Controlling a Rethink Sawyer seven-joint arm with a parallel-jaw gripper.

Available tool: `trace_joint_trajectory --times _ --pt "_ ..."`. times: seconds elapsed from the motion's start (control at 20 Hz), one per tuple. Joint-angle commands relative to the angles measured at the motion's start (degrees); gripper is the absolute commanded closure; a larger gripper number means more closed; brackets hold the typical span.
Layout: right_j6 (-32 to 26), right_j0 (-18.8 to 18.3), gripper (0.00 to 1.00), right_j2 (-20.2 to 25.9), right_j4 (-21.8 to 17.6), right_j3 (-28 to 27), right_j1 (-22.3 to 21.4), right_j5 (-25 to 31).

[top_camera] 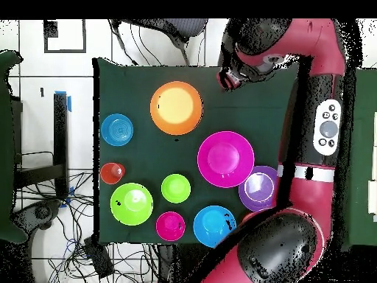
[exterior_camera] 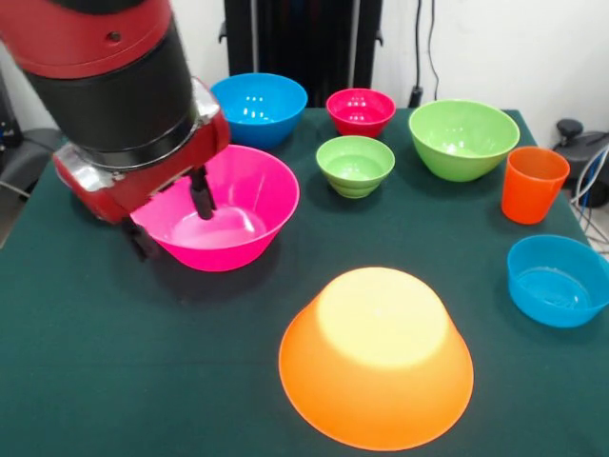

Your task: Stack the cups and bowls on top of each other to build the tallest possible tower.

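**Currently: claw high in front of the pink bowl, orange base bowl inverted, nothing stacked on it**

Front view. Dark green worktop. Large orange bowl sits rim downward near the front edge, nothing on top of it. Large pink bowl stands upright behind and to its left. The red and black arm comes down in front of the pink bowl's left side; the claw is well above that bowl's rim, its dark fingers only overlapping the bowl in this view. The fingers look set apart; they do not press on the wall. Behind, upright: a blue bowl, a small red bowl, a small green bowl and a larger green bowl. At the right edge, the orange-red cup stands upright, with a second blue bowl just in front of it. All these pieces stand apart from one another.

Overhead view. The orange bowl lies toward the top of the worktop, the pink bowl below and right of it. A purple bowl touches or slightly underlaps the pink bowl's lower right edge, beside the arm. The cup is at the left edge. The claw itself is near the top edge, up and right of the orange bowl.
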Motion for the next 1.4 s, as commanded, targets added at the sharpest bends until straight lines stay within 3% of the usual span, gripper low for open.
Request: trace_joint_trajectory --times 0.05,0.3,0.4,0.45,0.5,0.55,0.6,0.7,0.95,1.0,1.4 --pt "9.6 1.53 0.0 -6.63 2.92 7.06 -3.29 -7.64" --pt "9.95 5.47 0.0 -6.99 2.39 1.43 -1.36 -5.96" --pt "11.4 3.87 0.0 -8.97 4.76 6.51 -3.57 -8.28" --pt "11.43 3.93 0.0 -9.42 4.92 6.63 -3.68 -8.41" --pt "10.56 5.68 0.0 -8.83 3.71 2.49 -1.95 -6.82" --pt "10.27 6.01 0.0 -9.08 3.71 1.75 -1.71 -6.64" --pt "11.11 4.73 0.0 -10.29 5.28 5.62 -3.26 -8.5" --pt "8.3 4.4 0.0 -10.04 4.28 1.27 -1.79 -6.76" --pt "8.24 6.46 0.0 -10.15 3.94 -2.56 -0.08 -5.92" --pt "10.54 6.17 0.0 -11.39 5.92 1.95 -1.93 -7.96" --pt "9.98 6.2 0.0 -12.42 6.4 1.01 -1.37 -8.92"
